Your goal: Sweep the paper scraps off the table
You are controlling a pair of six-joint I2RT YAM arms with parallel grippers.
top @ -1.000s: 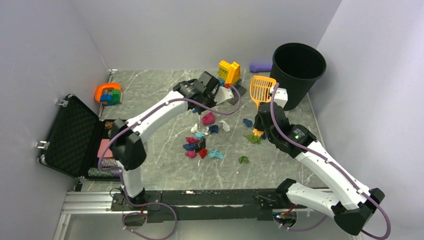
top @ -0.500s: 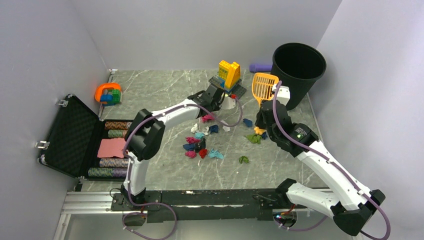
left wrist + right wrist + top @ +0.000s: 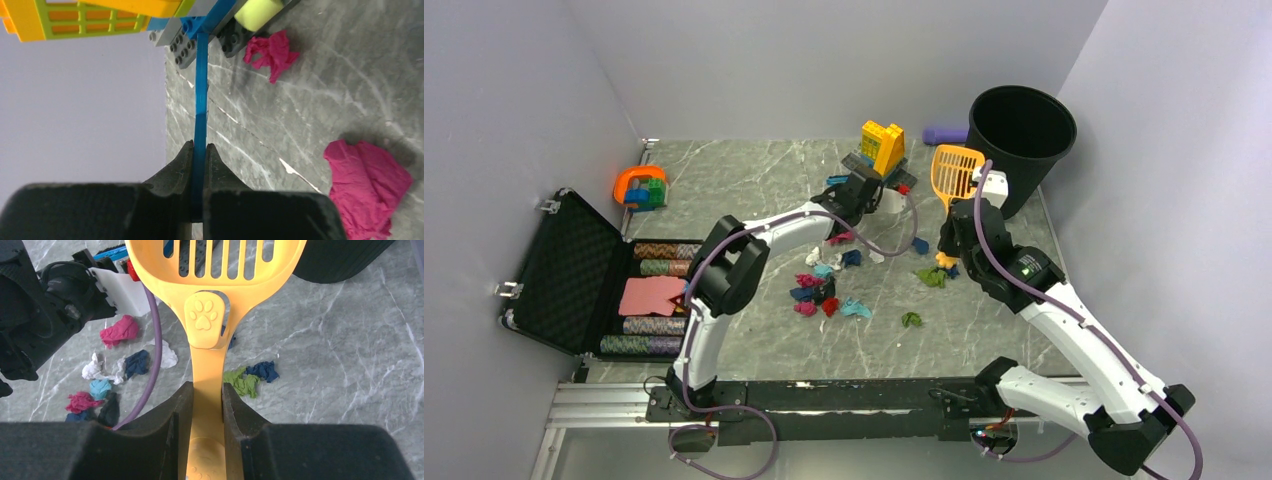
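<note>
Paper scraps (image 3: 824,285) lie in a loose cluster mid-table, magenta, teal, dark blue, red and white, with green ones (image 3: 931,277) to the right. My left gripper (image 3: 864,188) is shut on a thin blue brush (image 3: 201,100), low over the table (image 3: 754,330) by the yellow brick build (image 3: 882,145). Its jaws (image 3: 200,147) clamp the blue strip; magenta scraps (image 3: 367,187) lie to the right. My right gripper (image 3: 952,228) is shut on the handle of an orange slotted scoop (image 3: 954,170). In the right wrist view the gripper (image 3: 207,387) holds the scoop (image 3: 206,320) above green (image 3: 242,384) and dark blue scraps.
A black bucket (image 3: 1021,140) stands at the back right, next to the scoop. An open black foam-lined case (image 3: 574,270) sits off the table's left edge. An orange holder with bricks (image 3: 641,187) is at the back left. A purple object (image 3: 944,134) lies behind the bucket.
My left arm has reached down and to the right, bringing the gripper low beside the brick build. The right gripper and scoop have barely moved. The scraps have hardly moved.
</note>
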